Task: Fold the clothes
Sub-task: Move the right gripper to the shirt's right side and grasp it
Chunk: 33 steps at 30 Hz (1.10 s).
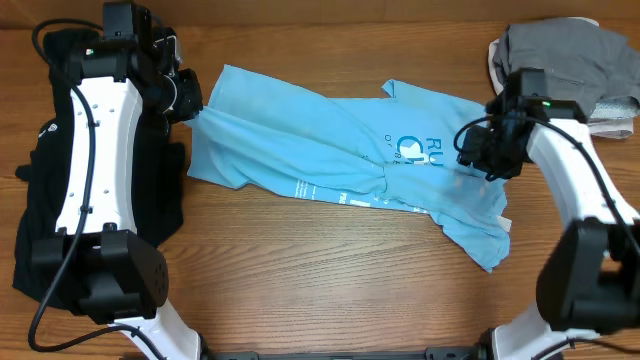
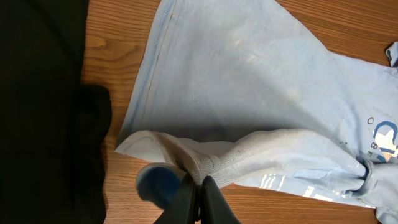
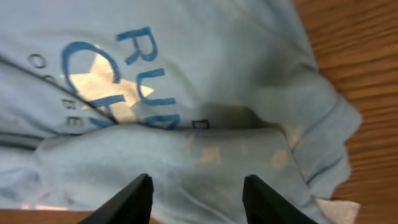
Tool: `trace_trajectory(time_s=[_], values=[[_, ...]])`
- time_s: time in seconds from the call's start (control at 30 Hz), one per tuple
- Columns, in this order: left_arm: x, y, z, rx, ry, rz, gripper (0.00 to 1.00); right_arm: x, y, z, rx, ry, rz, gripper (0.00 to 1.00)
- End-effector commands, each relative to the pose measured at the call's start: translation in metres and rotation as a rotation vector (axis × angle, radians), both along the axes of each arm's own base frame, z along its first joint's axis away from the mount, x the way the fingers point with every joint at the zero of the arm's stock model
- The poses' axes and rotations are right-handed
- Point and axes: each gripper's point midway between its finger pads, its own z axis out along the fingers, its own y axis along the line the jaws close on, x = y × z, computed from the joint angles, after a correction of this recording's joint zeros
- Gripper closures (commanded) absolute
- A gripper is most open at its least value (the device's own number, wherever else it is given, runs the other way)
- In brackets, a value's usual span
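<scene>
A light blue T-shirt (image 1: 300,140) with white and blue print lies crumpled across the middle of the wooden table. My left gripper (image 1: 190,100) is at its left end, shut on a bunched fold of the shirt's edge (image 2: 205,165), which its fingers (image 2: 199,183) pinch and lift well above the table. My right gripper (image 1: 470,150) hovers over the shirt's right part near the printed logo (image 3: 99,81). Its jaws (image 3: 198,180) stand open with only the shirt fabric (image 3: 205,155) below them. A black garment (image 1: 160,190) lies under the left arm.
A pile of grey clothes (image 1: 570,50) sits at the back right corner. The black garment (image 2: 43,93) fills the table's left side beside the shirt. Bare wood (image 1: 330,270) shows along the front of the table.
</scene>
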Motion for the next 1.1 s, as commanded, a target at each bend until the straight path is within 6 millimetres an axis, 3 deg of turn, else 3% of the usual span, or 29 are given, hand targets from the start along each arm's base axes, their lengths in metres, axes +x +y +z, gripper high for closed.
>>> trace_trajectory(time_s=[0.0,0.1,0.17,0.47,0.77,0.9,0.97,1.07], values=[[-0.001,-0.001,0.001,0.01,-0.004,-0.013,0.96,0.002,0.015,-0.003,0.0,-0.002,0.015,0.5],[-0.001,-0.001,0.001,0.005,-0.002,0.001,0.96,0.009,0.045,-0.002,-0.001,-0.039,0.098,0.5],[-0.001,0.0,0.0,0.006,0.003,0.023,0.96,0.017,0.082,0.001,0.0,-0.097,0.19,0.49],[-0.001,0.001,0.0,0.006,0.008,0.044,0.96,0.026,0.141,-0.001,-0.057,-0.2,0.377,0.49],[-0.003,0.001,0.0,0.005,0.015,0.044,0.96,0.019,0.148,-0.048,-0.097,-0.099,0.436,0.49],[-0.003,0.001,-0.001,0.005,0.016,0.044,0.96,0.019,0.144,-0.055,-0.112,-0.083,0.431,0.5],[-0.003,0.001,-0.001,0.006,0.015,0.044,0.96,0.021,0.139,-0.055,-0.122,-0.084,0.417,0.59],[-0.003,0.002,-0.001,0.01,0.016,0.046,0.96,0.022,0.121,-0.055,-0.13,-0.063,0.363,0.85]])
